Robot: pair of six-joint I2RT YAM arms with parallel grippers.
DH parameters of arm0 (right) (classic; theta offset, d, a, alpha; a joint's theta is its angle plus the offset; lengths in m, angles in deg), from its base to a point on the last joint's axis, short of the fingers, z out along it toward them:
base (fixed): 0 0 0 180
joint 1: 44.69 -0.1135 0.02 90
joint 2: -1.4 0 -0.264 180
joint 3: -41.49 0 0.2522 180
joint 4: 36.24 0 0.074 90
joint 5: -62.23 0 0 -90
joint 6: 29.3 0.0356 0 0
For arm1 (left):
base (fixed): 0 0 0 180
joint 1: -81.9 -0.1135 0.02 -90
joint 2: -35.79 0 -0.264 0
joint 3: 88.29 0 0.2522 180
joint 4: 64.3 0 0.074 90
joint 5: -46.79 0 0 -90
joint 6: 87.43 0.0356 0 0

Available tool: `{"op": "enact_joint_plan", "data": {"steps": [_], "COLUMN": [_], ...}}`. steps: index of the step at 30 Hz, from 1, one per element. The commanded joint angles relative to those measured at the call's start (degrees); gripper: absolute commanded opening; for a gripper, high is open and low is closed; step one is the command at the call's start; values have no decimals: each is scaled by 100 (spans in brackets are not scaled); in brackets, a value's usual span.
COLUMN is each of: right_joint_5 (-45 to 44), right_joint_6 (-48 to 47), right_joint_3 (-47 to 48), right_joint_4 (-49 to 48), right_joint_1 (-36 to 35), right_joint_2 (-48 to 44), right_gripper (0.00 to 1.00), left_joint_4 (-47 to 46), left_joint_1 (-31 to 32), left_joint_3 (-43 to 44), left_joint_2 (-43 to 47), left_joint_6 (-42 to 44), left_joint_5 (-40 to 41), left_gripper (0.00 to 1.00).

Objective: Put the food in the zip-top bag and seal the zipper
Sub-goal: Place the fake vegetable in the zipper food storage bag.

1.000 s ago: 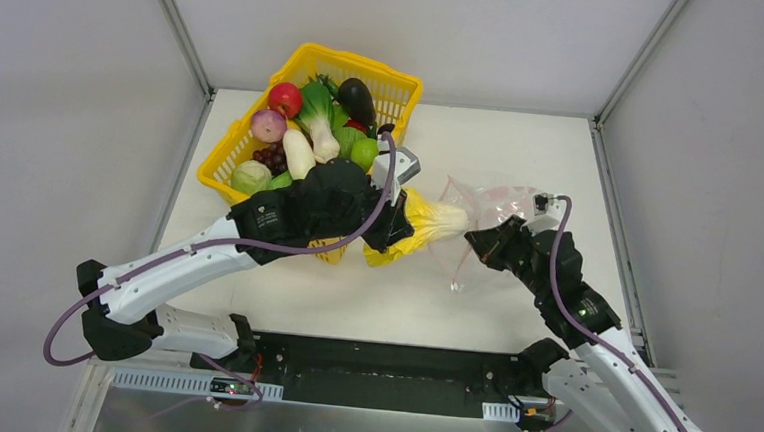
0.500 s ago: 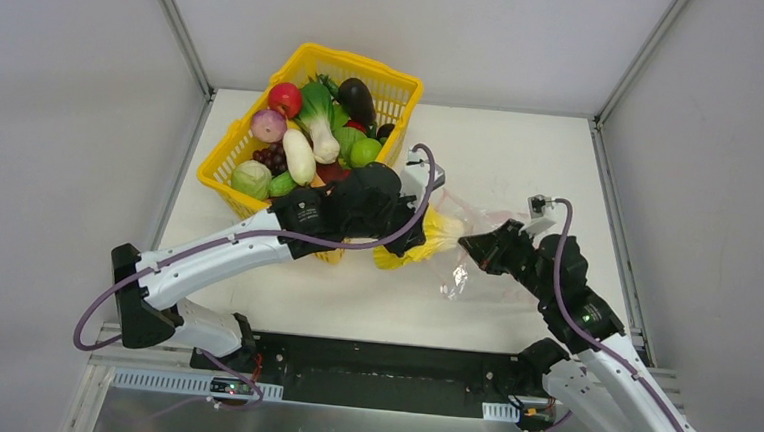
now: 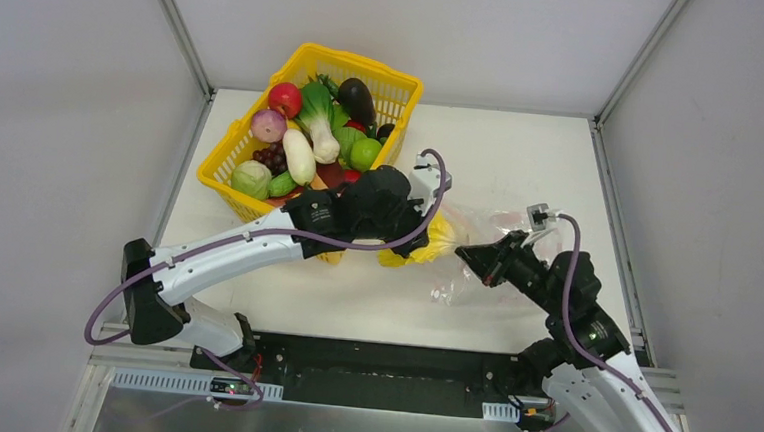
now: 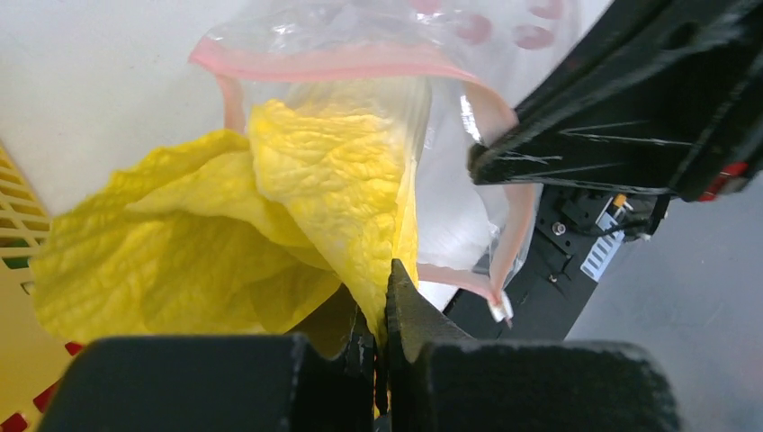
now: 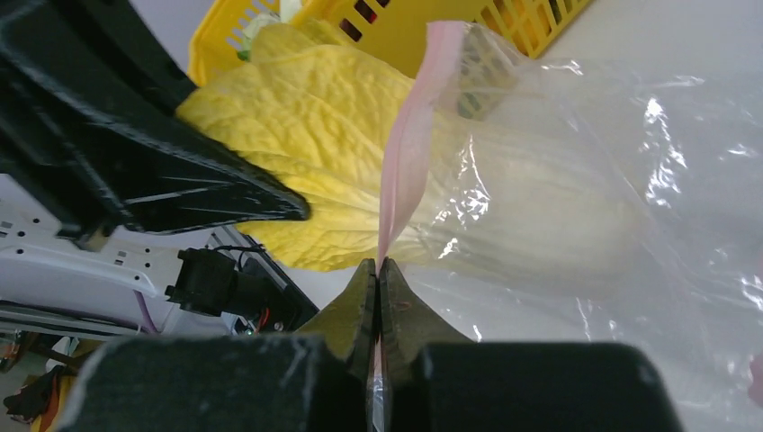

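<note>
As the cabbage goes in: you are on the first item, and it is only part-way through the mouth.
Left gripper point(image 4: 385, 301): clamped on the leafy end of the yellow cabbage point(image 4: 225, 243), aimed toward 3 o'clock in the top view.
Right gripper point(image 5: 376, 279): pinched tight on the zipper point(image 5: 409, 135), holding one lip up so the mouth gapes toward 9 o'clock.
Zip-top bag point(image 5: 576, 198): held up off the table point(image 3: 523, 144) by the right gripper, at about 3 o'clock from the table's middle, unsealed.
Cabbage position: pale stem end inside the plastic, ruffled leaves outside (roughly half and half, by my reading).
Basket point(image 3: 396, 89): sits at 11 o'clock, holding the apple point(image 3: 285, 99), radish point(image 3: 299, 155), lime point(image 3: 365, 153) and other pieces.
Done so far: nothing is fully bagged.
To do: you need to seat the cabbage deeper, let go, ferry the remaining food across, then press the zipper closed along its whole length.
</note>
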Motion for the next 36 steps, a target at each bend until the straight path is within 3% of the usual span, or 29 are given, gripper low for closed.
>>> {"op": "enact_joint_plan", "data": {"steps": [1,10,14,17,20,23,30,34,36], "right_joint_5": [270,-118,-90,1003,1204,1159,835,810,1097], "right_joint_6": [-22,112,166,17,-72,-136,-121,-14,45], "right_joint_3": [34,84,38,7,215,274,266,218,253], "right_joint_4": [-474,-374,-502,-805,-549,-443,-480,-734,-837], "right_joint_1": [-13,-12,-17,-13,-16,-17,-13,-19,-12], "right_joint_2": [-236,-60,-124,-6,95,-18,97,303,441], "right_gripper": [0,0,0,0,0,0,0,0,0], "left_joint_4": [-993,-1778,-1041,-1426,-3426,-4163,-4657,-4160,-4217], "left_joint_1": [11,18,7,-91,-238,-237,-237,-245,-252], "left_joint_3": [-152,-238,-209,-814,-1853,-2026,-2163,-2259,-2547], "left_joint_2": [2,-143,-71,-15,-33,-25,357,725,891], "left_joint_6": [-206,-271,-104,-420,-1161,-1262,-1120,-900,-899], "left_joint_5": [0,-1494,-765,-98,-776,-1248,-2013,-1763,-1163], "left_gripper": [0,0,0,0,0,0,0,0,0]}}
